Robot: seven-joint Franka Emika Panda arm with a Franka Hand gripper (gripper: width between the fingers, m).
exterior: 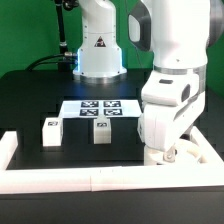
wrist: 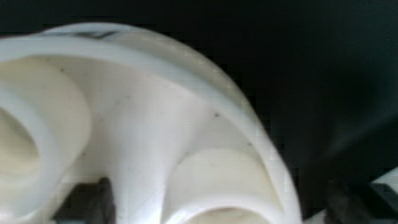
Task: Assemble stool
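Gripper (exterior: 168, 146): jaws open. Seat disc (exterior: 188, 155) directly beneath, at table (exterior: 30, 95) near corner, exterior view's right.

The round, shallow plastic seat disc (wrist: 143, 120) is white, creamier in its hollows (its surround near black). A short chunky plastic leg (exterior: 50, 133) and a second leg (exterior: 100, 133) are white, each topped with a black-and-white square tag. The flat table top (exterior: 30, 100) is black, the long plastic border rail (exterior: 60, 180) white. The thin flat marker board (exterior: 100, 107) is white, printed with black square patterns. The robot arm (exterior: 170, 50) is white with grey trim.
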